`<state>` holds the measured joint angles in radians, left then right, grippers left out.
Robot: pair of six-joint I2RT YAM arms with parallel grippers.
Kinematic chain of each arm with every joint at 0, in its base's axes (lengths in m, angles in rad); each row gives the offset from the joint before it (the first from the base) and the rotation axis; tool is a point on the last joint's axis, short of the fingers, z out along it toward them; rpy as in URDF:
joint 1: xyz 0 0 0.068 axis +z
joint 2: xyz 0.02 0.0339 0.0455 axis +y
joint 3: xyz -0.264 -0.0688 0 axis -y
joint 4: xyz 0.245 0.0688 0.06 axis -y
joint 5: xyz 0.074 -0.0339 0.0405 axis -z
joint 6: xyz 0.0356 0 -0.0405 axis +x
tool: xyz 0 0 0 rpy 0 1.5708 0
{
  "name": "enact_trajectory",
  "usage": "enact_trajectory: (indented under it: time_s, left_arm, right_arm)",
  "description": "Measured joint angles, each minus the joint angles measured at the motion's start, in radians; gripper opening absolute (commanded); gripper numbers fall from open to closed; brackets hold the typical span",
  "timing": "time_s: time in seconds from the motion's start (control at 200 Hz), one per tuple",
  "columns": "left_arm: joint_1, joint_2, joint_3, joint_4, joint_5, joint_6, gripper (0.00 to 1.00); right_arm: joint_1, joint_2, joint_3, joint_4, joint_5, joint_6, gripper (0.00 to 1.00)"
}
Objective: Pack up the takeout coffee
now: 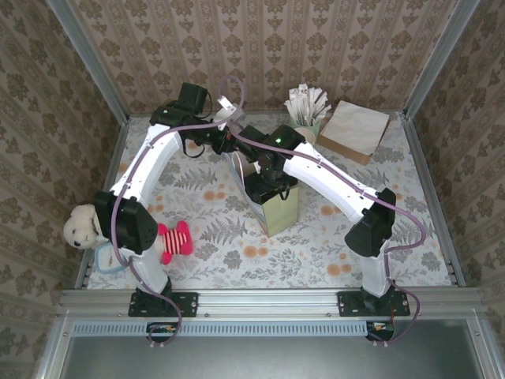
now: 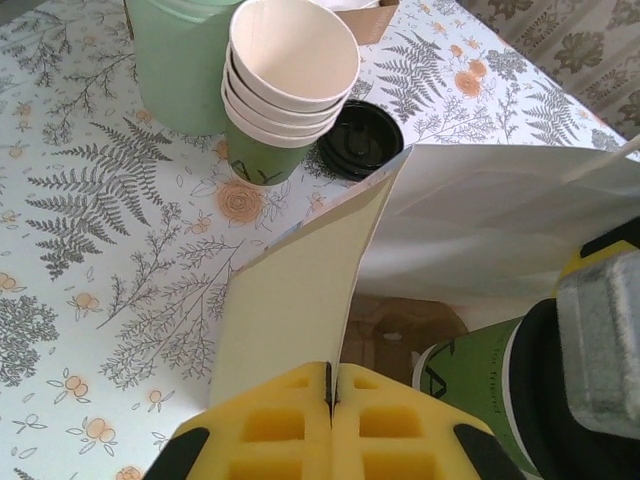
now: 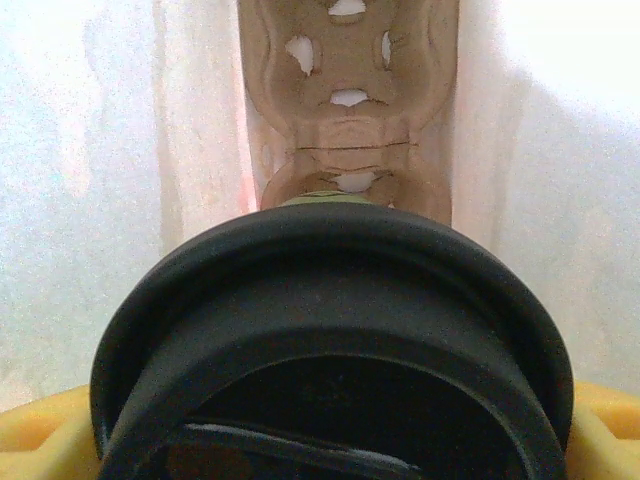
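The takeout coffee [image 3: 330, 320], a dark-green cup [image 2: 480, 385] with a black lid, hangs tilted inside the open cream gift bag [image 1: 282, 213]. My right gripper [image 3: 325, 428] is shut on it, a yellow finger [image 3: 40, 430] showing at each side of the lid; its grey-padded finger [image 2: 600, 340] presses the lid. A brown cardboard cup carrier [image 3: 345, 90] lies on the bag's floor below the cup. My left gripper [image 2: 331, 375] is shut on the bag's cream side wall [image 2: 300, 290] at its rim. From above, the left gripper [image 1: 235, 155] sits at the bag's far edge and the right gripper [image 1: 264, 188] reaches into its mouth.
Just beyond the bag stand a stack of lidless green cups [image 2: 285, 90], a loose black lid [image 2: 360, 138] and a pale green container [image 2: 180, 60]. A cup of white sticks [image 1: 306, 106] and brown paper [image 1: 357, 130] sit at the back right. A teddy bear [image 1: 81, 225] lies left.
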<state>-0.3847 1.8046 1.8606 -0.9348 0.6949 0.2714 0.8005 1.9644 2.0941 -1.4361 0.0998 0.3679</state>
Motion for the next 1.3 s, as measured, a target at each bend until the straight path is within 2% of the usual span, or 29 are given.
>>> enact_trajectory:
  time_s: [0.34, 0.425, 0.635, 1.04, 1.3]
  left_arm:
    - [0.0, 0.051, 0.047, -0.022, 0.016, -0.106, 0.03]
    - [0.0, 0.055, 0.047, -0.023, 0.016, -0.132, 0.0]
    - [0.0, 0.055, 0.047, -0.022, 0.026, -0.182, 0.0]
    - [0.0, 0.061, 0.047, -0.043, 0.042, -0.198, 0.0]
    - [0.0, 0.064, 0.047, -0.045, 0.044, -0.219, 0.0]
  right_arm:
    - [-0.038, 0.014, -0.034, 0.018, -0.003, -0.04, 0.58]
    - [-0.048, 0.028, -0.034, 0.017, -0.007, -0.047, 0.58]
    - [-0.08, 0.077, 0.032, -0.009, -0.026, -0.053, 0.58]
    - [-0.085, 0.078, 0.034, 0.005, -0.026, -0.129, 0.58]
    - [-0.085, 0.077, -0.024, 0.069, -0.023, -0.175, 0.58]
